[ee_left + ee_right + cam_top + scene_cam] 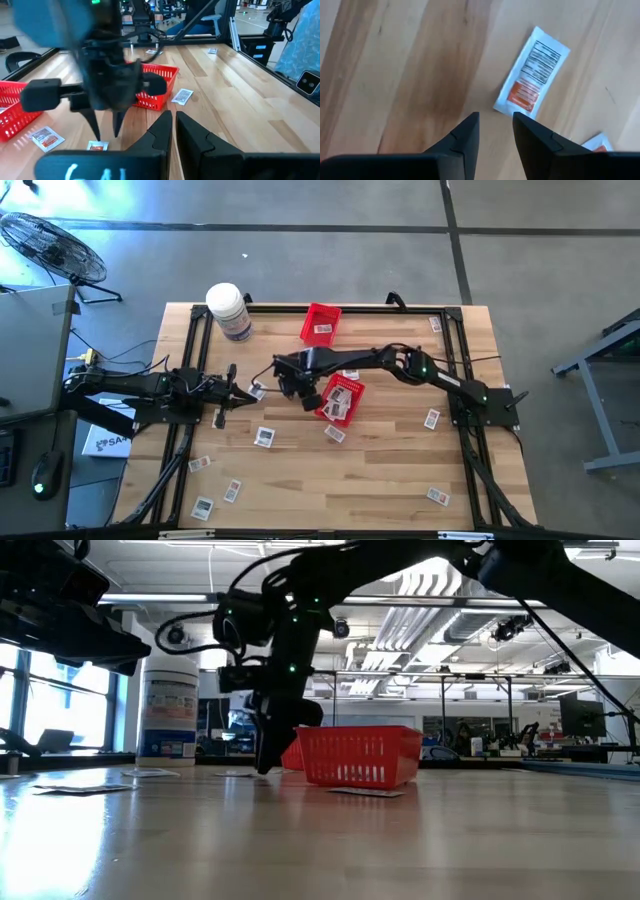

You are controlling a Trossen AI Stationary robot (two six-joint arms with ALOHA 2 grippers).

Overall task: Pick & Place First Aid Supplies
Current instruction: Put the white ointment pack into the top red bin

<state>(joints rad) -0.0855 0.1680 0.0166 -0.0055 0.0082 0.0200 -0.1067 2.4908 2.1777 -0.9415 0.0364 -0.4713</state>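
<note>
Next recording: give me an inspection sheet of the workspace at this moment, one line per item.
Surface: wooden table, black frame rails.
Job's things: packets scattered across it; one packet lies just ahead of the right gripper; two red baskets, each with packets inside.
Clutter: white jar at the far left corner.
Grippers: right gripper open, low over the table beside the middle basket; left gripper shut, empty, waiting at the left.
Cables: black leads along the arms and the left edge.
Surroundings: floor fan; workshop benches behind.

Your desk (395,65) is smooth, lightly glossy wood planks. The packet (532,72) looks like slick printed foil-paper; the baskets (355,758) are red plastic mesh, and each claw matt black.
</note>
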